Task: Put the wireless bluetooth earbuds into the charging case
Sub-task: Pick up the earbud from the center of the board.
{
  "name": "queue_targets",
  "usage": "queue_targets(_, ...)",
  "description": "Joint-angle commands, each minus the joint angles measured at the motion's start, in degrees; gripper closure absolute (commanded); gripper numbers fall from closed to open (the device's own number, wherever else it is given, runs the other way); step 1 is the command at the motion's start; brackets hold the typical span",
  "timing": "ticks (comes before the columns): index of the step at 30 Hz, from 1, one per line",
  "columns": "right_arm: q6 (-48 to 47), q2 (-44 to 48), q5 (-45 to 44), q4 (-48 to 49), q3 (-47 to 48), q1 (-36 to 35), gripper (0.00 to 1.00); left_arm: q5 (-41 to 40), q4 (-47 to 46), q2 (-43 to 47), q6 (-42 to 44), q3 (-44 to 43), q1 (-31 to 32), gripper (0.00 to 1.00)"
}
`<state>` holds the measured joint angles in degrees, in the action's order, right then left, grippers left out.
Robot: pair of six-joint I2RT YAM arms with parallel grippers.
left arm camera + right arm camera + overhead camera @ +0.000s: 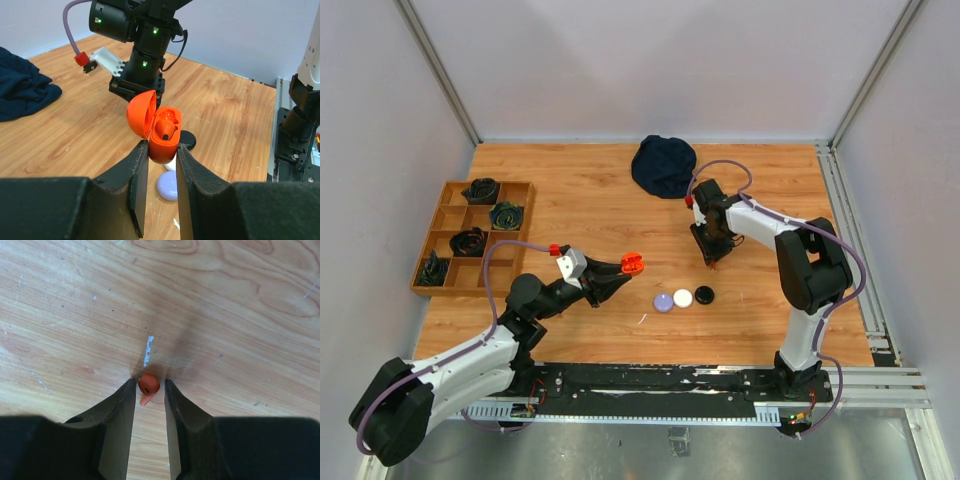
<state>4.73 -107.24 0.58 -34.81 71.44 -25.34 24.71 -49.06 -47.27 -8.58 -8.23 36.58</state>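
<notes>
orange earbud (pixel 148 384), between fingertips (pixel 128 392) of right end effector (pixel 150 383)

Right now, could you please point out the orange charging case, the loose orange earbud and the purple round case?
orange charging case (pixel 162 146): left wrist view, on its lower shell.
loose orange earbud (pixel 148 384): right wrist view, on its rounded body.
purple round case (pixel 664 302): top external view, on its top centre.

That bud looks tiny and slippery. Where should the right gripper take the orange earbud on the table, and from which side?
Probably the round body of the orange earbud, pinched across its middle by the right gripper from straight above: it lies on the table, and its thin tip is too small to hold.
</notes>
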Motion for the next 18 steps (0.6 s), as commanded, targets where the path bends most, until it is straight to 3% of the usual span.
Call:
queue_targets(1, 0.30, -2.06, -0.97, -2.17, 0.94, 0.38, 0.71, 0.16, -0.60, -0.44, 0.66, -1.09, 0.36, 1.00)
queue_targets(8, -0.79, -1.17, -0.54, -2.12, 0.94, 0.32, 0.76, 0.16, -0.44, -0.44, 0.76, -1.18, 0.34, 1.00)
queue_targets(18, -1.89, 8.00, 0.36, 0.34, -1.47, -1.68, 0.80, -0.39, -0.07, 0.00, 0.80, -1.09, 0.34, 1.00)
